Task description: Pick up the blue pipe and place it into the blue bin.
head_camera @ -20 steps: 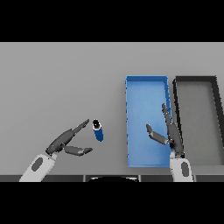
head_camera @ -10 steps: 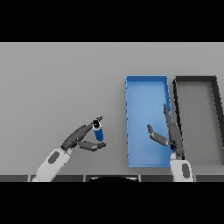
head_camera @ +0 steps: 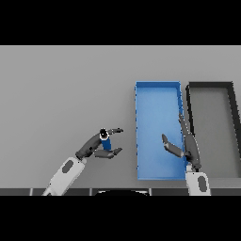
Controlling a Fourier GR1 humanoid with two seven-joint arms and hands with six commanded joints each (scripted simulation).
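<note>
Grey table (head_camera: 61, 89) seen from above, with 2 bins at the right and 2 robot hands low in the frame.

Largest is the table, which fills the whole scene. Next, the blue bin (head_camera: 157, 94) stands right of centre, and the dark bin (head_camera: 209, 85) sits just beside it at the far right; both are long, open trays. The right hand (head_camera: 187, 143) shows at the lower right, over the blue bin's right wall, its fingers straight and spread wide, holding nothing. The left hand (head_camera: 94, 147) shows at the lower centre-left, its fingers and thumb open on either side of the blue pipe (head_camera: 105, 140). Smallest, the pipe stands roughly upright within that open hand, left of the blue bin and apart from it.
</note>
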